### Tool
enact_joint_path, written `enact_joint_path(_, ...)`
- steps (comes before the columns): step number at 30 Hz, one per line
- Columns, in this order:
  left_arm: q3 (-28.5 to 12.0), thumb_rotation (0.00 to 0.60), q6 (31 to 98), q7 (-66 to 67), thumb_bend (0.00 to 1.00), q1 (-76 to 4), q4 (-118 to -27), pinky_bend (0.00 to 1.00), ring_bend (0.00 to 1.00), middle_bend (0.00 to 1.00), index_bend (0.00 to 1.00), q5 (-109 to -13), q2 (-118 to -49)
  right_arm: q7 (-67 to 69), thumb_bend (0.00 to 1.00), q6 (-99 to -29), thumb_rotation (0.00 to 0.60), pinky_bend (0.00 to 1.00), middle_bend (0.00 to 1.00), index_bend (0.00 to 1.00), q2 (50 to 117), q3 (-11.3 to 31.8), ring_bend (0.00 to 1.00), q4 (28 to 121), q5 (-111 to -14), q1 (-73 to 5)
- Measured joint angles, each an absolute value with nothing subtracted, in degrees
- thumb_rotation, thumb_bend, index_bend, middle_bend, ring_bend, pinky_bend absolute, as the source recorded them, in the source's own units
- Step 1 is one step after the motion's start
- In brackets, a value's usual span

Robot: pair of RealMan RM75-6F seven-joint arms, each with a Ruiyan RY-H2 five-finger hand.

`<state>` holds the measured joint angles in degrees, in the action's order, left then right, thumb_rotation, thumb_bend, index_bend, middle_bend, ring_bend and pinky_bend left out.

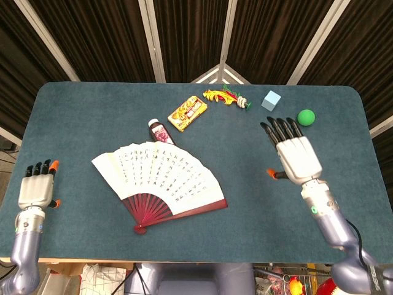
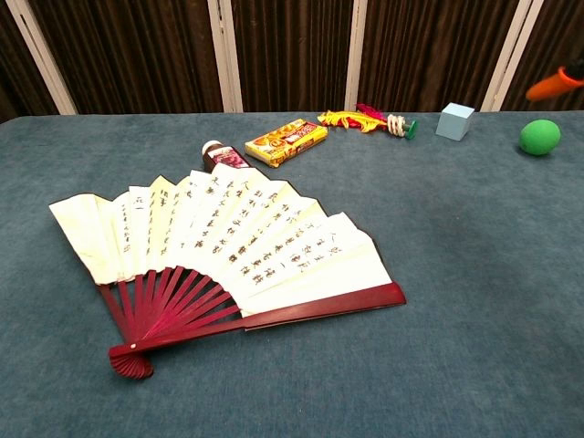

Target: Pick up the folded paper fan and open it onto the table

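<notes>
The paper fan [image 1: 161, 179] [image 2: 224, 246] lies spread flat on the table, cream leaf with dark script and red ribs meeting at a pivot near the front edge. My left hand [image 1: 37, 187] hovers at the table's left edge, well clear of the fan, fingers extended and holding nothing. My right hand [image 1: 296, 153] is flat and open over the right part of the table, far from the fan. In the chest view only an orange fingertip [image 2: 552, 84] of the right hand shows at the upper right.
Behind the fan stand a small dark bottle [image 1: 159, 131], a yellow box [image 1: 188, 112] and a red-yellow toy [image 1: 228, 98]. A pale blue cube [image 1: 271, 99] and a green ball [image 1: 306, 117] sit at the back right, near my right hand. The table [image 1: 245, 227] is blue-grey.
</notes>
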<state>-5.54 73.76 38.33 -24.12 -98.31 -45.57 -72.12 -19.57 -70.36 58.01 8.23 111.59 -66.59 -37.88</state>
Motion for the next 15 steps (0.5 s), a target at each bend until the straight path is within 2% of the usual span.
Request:
enact_joint_path(8,-0.5,0.6,84.1,22.1,0.09,-15.2,-102.1,0.0,0.0,0.0,0.0,-65.8,-67.4,-9.9,0.15,-82.6,0.6,0.01,0.05,0.01,62.3,-1.3,0.08,108.7,-83.3,-24.5)
enact_joint_path(12,1.7,0.6,86.2,18.1,0.09,-12.0,-101.0,0.0,0.0,0.0,0.0,-70.2,-66.8,-7.7,0.15,-87.0,0.6,0.01,0.05,0.01,64.9,-4.8,0.08,103.2,-87.3,-19.3)
enact_joint_path(15,2.5,0.6,86.2,17.0,0.09,-11.3,-99.9,0.0,0.0,0.0,0.0,-71.8,-66.4,-6.8,0.15,-89.6,0.6,0.01,0.05,0.02,66.5,-5.8,0.08,99.2,-88.8,-16.2)
